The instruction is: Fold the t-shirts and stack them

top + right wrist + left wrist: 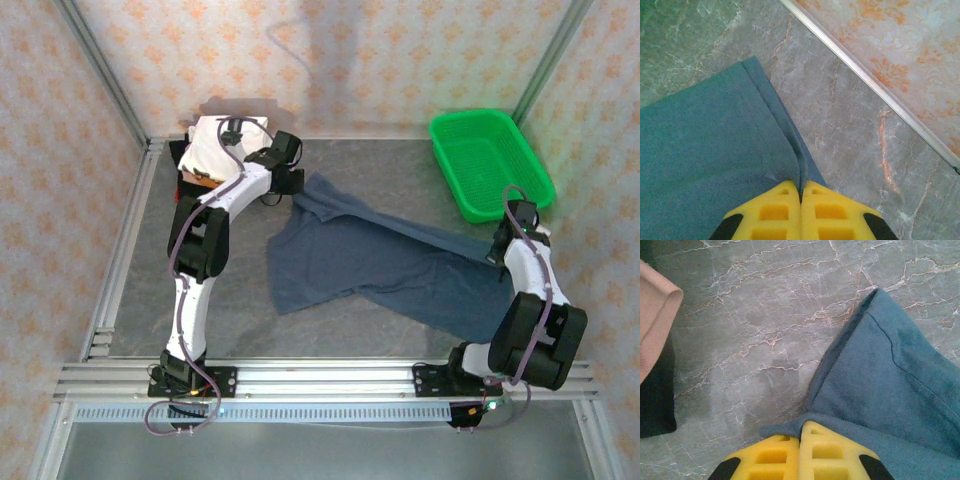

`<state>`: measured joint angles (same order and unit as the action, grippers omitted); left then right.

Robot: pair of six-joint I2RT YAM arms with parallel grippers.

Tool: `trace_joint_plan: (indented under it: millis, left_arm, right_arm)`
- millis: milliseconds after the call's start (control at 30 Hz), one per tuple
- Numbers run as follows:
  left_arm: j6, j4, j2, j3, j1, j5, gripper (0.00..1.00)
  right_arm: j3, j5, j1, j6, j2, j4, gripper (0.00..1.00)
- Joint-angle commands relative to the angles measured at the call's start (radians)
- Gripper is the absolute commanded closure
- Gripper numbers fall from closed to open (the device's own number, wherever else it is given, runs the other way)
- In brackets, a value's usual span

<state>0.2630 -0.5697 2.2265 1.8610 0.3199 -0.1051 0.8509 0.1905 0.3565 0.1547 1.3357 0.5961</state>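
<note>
Gripping the navy t-shirt [380, 265] at two ends: with the left claw [801, 431] pinched shut on a hem corner, with the right claw [801, 191] pinched shut on a doubled-over edge. Lies spread and rumpled on the desk [240, 300], long axis slanting from far left to near right, slack between the two grips. Seen from the left claw, runs off to the right and toward the arm bases; seen from the right claw, runs left and toward the back wall. At its far-left end, comes near the folded t-shirts [222, 140] piled in the back left corner, white on top, with a strip of bare desk between. Probably calls first for squaring that slanted axis to the desk edge, most likely by swinging both held ends together. For the later stacking, better served by the left arm, as nearer the pile.
</note>
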Motion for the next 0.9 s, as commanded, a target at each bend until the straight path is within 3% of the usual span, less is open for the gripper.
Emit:
trace_joint_plan:
  millis: [0, 433, 800, 867]
  left_arm:
    - [0.004, -0.006, 0.024, -0.011, -0.016, 0.021, 1.0]
    - [0.039, -0.035, 0.012, -0.078, -0.013, -0.062, 1.0]
    - [0.045, -0.067, 0.015, -0.12, -0.007, -0.069, 1.0]
    - [0.048, -0.071, 0.015, -0.125, -0.005, -0.076, 1.0]
  right_arm:
    - [-0.029, 0.053, 0.013, 0.034, 0.025, -0.034, 1.0]
    - [-0.025, 0.041, 0.013, 0.066, 0.112, -0.033, 1.0]
    - [-0.022, 0.053, 0.013, 0.094, 0.173, -0.039, 1.0]
    - [-0.021, 0.051, 0.014, 0.1, 0.174, -0.038, 0.95]
